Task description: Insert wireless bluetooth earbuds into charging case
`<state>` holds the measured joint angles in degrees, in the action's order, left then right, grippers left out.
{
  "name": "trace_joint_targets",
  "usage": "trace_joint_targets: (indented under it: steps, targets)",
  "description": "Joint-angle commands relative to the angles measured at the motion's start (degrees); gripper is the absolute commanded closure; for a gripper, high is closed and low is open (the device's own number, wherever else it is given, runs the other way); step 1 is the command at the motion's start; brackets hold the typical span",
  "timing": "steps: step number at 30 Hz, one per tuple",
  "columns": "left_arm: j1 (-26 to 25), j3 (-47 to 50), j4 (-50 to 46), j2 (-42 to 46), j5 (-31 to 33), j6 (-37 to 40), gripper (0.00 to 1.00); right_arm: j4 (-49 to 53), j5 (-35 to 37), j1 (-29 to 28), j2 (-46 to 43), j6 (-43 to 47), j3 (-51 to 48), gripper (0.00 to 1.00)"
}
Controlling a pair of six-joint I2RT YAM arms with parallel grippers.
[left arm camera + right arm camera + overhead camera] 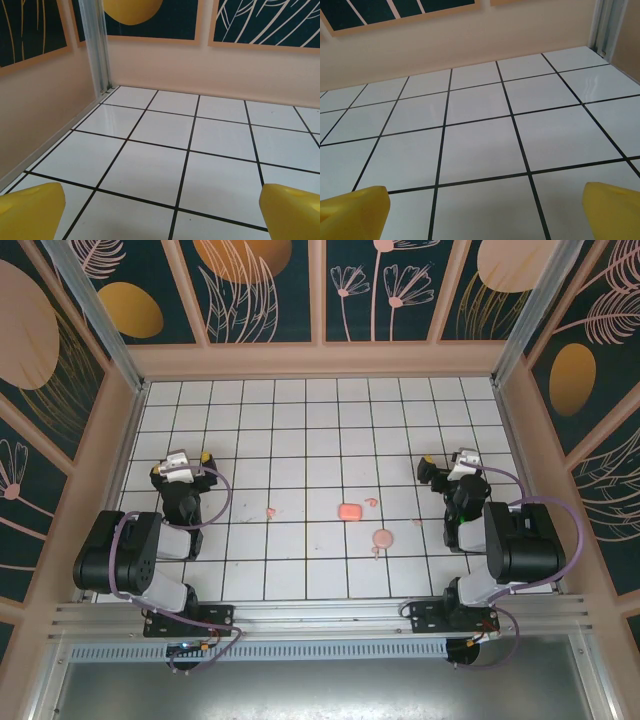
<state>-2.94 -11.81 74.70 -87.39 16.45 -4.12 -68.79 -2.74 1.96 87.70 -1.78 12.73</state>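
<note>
Far left on the tiled table (300, 575): left gripper (182, 462), well apart from anything pink. Hovers over bare tile, yellow fingertips (30, 212) spread wide with nothing between; open and empty.

Next, toward mid-table, lies one of the earbuds (271, 511), a tiny pale-pink bit alone on a tile line. Further right sits the larger pink rounded-rectangular piece, probably the charging case (350, 511); too small to tell whether lid up or down. Just beside its right end, a second tiny bit (371, 503). Nearer the arms and a little right, a round pink disc (382, 538), with a third tiny bit (376, 551) at its near edge, touching or just apart, cannot tell which. Then a fourth bit (418, 522), lying between disc and right arm. Cannot tell which of these bits pair up as buds.

Far right: right gripper (455, 468), likewise parted wide over bare tile in its wrist view, gripping nothing.

Judged from this: nothing seated yet. All bits loose on the table, outside the case. Whole job left: reach, pick each bud, line up, press in.
</note>
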Motion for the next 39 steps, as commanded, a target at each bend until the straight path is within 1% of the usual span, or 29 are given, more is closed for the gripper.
trace_joint_targets:
  steps: [1,32,35,37,39]
  targets:
    - [0.4,-0.7,0.3,0.3,-0.9,-0.6,0.01,-1.8,-0.2,0.5,0.5,1.2,1.0,0.01]
    - [0.4,-0.6,0.5,0.4,-0.9,-0.6,0.01,-1.5,-0.3,0.5,0.0,1.2,1.1,0.01]
    - [0.4,-0.6,-0.4,1.7,-2.8,0.4,0.01,3.9,-0.6,0.4,-3.5,1.3,2.4,0.01]
    - [0.4,-1.6,-4.7,4.4,-2.1,0.1,0.02,12.9,-0.3,0.4,-7.5,1.1,5.0,0.01]
    - [0.4,-4.1,-12.5,7.8,-1.4,-0.7,0.02,22.4,-0.4,0.4,-10.8,0.9,8.1,0.01]
